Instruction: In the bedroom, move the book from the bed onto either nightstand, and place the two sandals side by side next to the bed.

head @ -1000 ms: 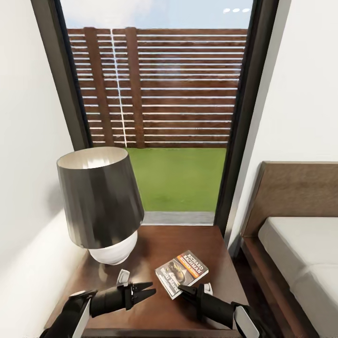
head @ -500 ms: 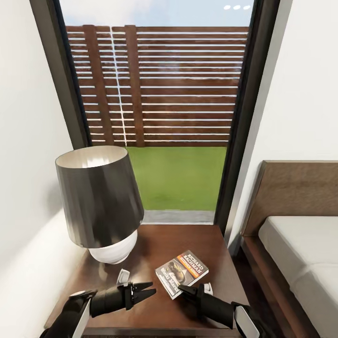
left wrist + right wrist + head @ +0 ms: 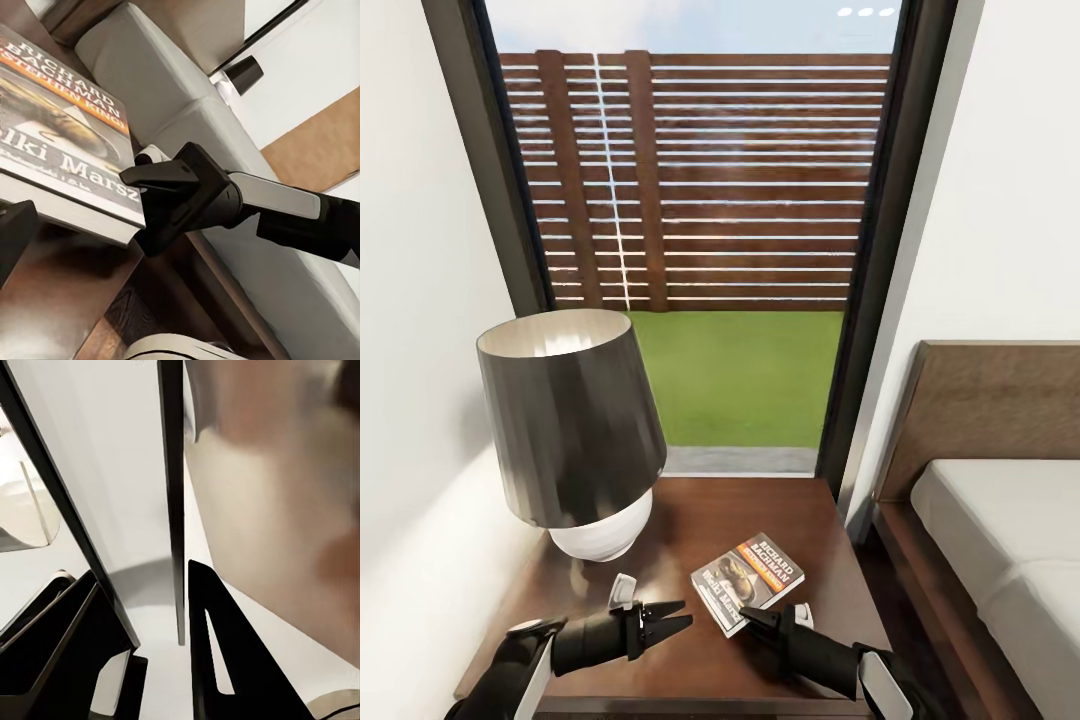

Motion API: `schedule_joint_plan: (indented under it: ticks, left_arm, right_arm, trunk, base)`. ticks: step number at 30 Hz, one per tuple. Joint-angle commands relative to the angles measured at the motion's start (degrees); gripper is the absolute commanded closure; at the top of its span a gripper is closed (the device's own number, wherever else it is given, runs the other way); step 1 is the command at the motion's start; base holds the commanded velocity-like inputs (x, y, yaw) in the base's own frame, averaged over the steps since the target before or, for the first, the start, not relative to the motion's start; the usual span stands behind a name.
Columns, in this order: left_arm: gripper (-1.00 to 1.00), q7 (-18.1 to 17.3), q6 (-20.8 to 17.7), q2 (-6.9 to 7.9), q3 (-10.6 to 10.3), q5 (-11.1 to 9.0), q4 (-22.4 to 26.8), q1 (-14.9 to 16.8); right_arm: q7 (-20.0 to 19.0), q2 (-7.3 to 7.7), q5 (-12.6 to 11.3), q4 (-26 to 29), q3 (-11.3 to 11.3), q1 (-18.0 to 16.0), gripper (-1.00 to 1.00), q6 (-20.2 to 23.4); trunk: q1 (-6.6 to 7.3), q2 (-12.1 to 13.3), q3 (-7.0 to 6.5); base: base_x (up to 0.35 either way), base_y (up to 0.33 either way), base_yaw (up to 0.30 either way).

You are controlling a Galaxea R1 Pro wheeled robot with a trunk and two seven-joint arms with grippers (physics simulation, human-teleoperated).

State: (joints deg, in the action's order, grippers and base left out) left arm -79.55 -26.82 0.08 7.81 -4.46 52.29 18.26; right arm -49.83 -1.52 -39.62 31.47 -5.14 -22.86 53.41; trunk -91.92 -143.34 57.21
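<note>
The book [image 3: 748, 582], a thin paperback with an orange-red band and white lettering, is held just above the dark-brown nightstand [image 3: 760, 510], cover up. My right gripper [image 3: 752, 618] holds the book by its near corner, between its fingers. The left gripper [image 3: 682, 615] hovers over the nightstand left of the book, open and empty. In the left wrist view the book [image 3: 67, 150] is seen close up, with a black finger of the right gripper [image 3: 161, 174] over its edge. The bed [image 3: 1000, 540], with its grey mattress, stands to the right. The sandals are out of view.
A table lamp [image 3: 570, 420] with a dark shade and white base takes up the nightstand's left half. Behind it is a tall black-framed window [image 3: 700, 200] showing the slatted fence and grass. The brown headboard [image 3: 1000, 400] rises at the right, and white walls close both sides.
The head view has shifted very slightly. The book and both grippers have stayed in place.
</note>
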Motion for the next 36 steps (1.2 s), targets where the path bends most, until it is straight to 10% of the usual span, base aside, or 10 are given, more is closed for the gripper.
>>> schedule_joint_plan:
  ticks: [1,36]
  left_arm:
    - [-1.0,-0.17,-0.6,0.01,0.01,-0.11,0.0,0.02]
    - [-1.0,-0.17,-0.6,0.01,0.0,-0.11,0.0,0.02]
  right_arm:
    - [-0.24,-0.08,0.33,-0.01,-0.31,-0.02,1.0,0.2]
    - [-0.26,-0.06,0.33,-0.01,-0.31,-0.01,1.0,0.2]
  trunk:
    - [0.01,-0.02,0.05]
    - [0.01,-0.02,0.05]
  base:
    - [0.0,0.0,0.0]
    - [0.0,0.0,0.0]
